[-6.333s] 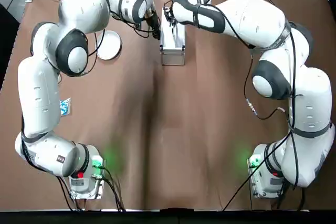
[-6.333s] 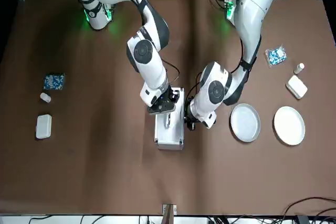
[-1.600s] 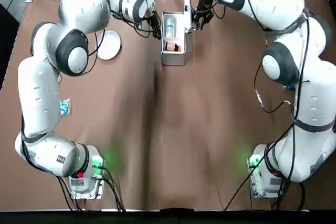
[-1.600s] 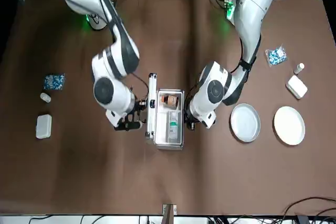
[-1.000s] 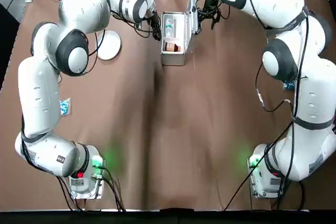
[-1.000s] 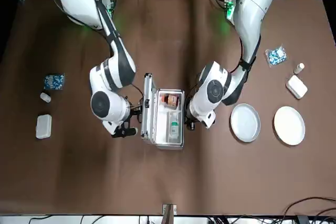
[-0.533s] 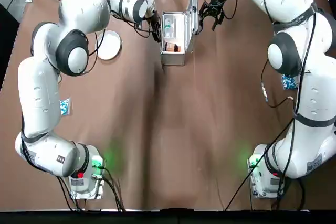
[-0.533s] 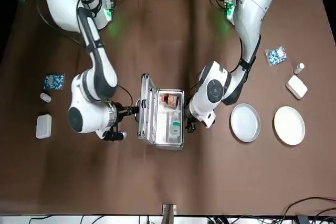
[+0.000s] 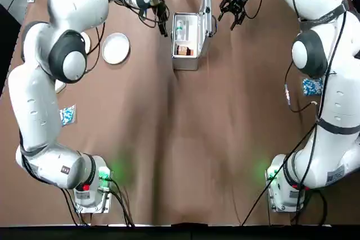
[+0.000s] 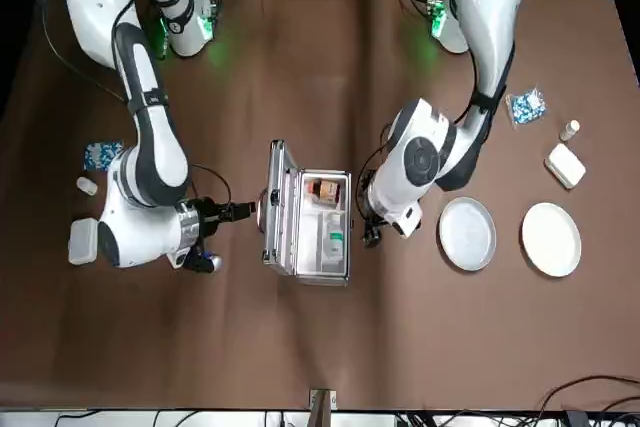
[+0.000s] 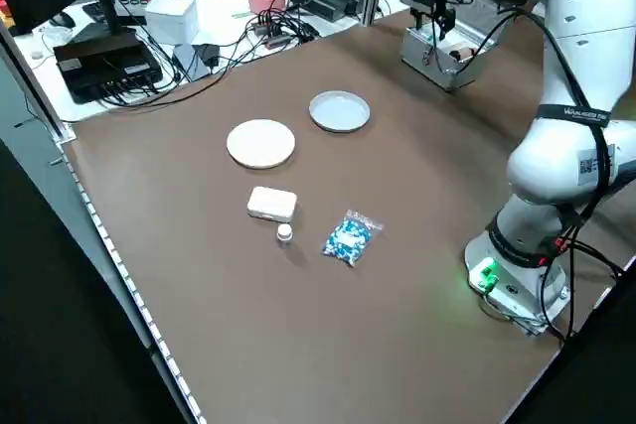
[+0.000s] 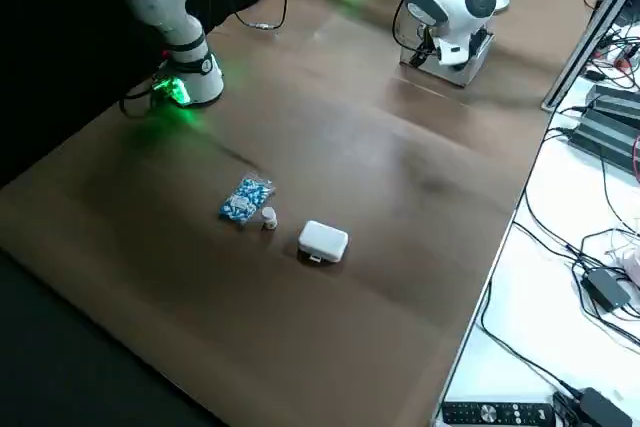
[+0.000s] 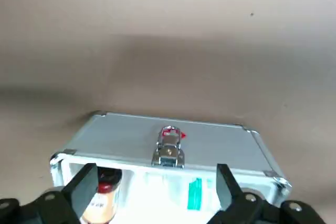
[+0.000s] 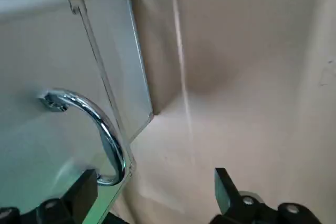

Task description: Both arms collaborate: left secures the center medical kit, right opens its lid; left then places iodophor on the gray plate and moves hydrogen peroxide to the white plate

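Now medical kit [image 9: 185, 40] lies lengthwise away from robot; lid [image 10: 272, 217] upright; both hands wide, empty.

A silver-white rectangular metal case [image 10: 320, 227] sits open on the brown tabletop [image 10: 320, 347], its lid [image 10: 273, 205] upright, between two white arms' grippers.

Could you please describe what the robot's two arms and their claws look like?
Both arms are glossy white, rounded segments with dark grey joint bands, black cables looped along them, and green lights glowing at their bases. The left claw and right claw have black fingers. One arm carries a small printed label.
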`<state>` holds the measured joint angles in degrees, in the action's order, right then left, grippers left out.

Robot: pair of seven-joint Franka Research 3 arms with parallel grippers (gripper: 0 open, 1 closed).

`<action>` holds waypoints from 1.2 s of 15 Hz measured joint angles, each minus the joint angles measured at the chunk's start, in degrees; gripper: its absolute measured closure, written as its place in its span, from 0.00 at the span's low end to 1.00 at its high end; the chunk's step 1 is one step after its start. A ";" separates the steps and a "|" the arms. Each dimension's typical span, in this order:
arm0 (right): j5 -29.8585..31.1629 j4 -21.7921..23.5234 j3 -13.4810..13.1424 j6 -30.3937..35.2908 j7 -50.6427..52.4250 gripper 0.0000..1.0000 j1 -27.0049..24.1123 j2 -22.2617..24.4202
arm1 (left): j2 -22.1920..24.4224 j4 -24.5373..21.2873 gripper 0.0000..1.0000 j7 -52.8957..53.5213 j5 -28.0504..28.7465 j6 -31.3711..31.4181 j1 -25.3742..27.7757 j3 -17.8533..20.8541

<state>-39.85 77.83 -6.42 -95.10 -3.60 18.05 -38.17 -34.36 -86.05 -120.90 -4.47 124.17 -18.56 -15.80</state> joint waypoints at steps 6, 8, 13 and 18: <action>9.65 -3.97 -0.32 1.31 0.16 0.01 -2.88 1.93 | 1.49 0.31 0.00 -0.21 0.98 -1.13 -1.34 -0.92; 11.76 -5.18 -0.54 4.17 0.16 0.01 -4.42 4.20 | 1.54 0.63 0.00 -0.92 0.98 -1.89 -2.32 -1.20; 15.78 -9.15 -0.84 12.93 0.31 0.01 -10.36 8.55 | 1.65 3.22 0.15 -3.11 0.98 -2.31 -2.81 -1.25; 27.72 -10.98 -0.64 14.13 1.91 0.01 -12.57 13.60 | 1.37 4.00 0.42 -3.11 1.76 -2.54 -5.13 -1.25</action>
<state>-12.13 66.85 -7.06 -80.97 -1.69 5.48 -24.57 -32.99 -82.05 -124.01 -2.71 121.62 -23.69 -17.05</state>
